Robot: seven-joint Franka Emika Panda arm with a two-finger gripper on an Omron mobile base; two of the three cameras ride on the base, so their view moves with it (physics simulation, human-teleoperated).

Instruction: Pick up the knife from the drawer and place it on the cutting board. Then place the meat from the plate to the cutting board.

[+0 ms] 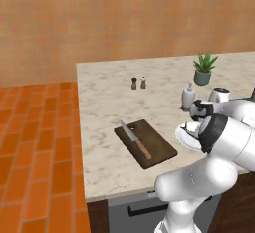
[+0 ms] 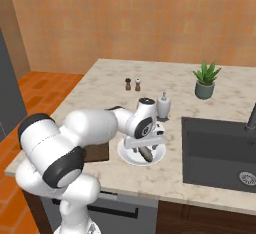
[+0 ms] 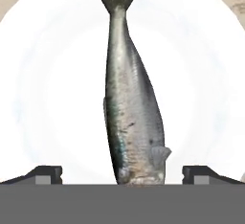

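The knife [image 1: 134, 138], silver blade and wooden handle, lies lengthwise on the dark cutting board [image 1: 159, 153] near the counter's front edge. To its right stands the white plate [image 2: 129, 159] with the meat [image 2: 146, 153], a greyish fish-shaped strip, on it. My gripper [image 2: 145, 147] hangs just above the plate, pointing down. In the hand view the meat [image 3: 131, 113] runs up the middle of the plate [image 3: 48, 74], and my gripper [image 3: 124, 173] is open, one tip on each side of its lower end, not touching it. The drawer is below the counter.
Behind the plate stands a white soap dispenser [image 2: 163, 105]. Salt and pepper shakers [image 1: 138, 82] and a potted plant [image 2: 206, 80] sit farther back. A dark sink [image 2: 220, 153] lies right of the plate. The counter ends at the left over orange floor tiles.
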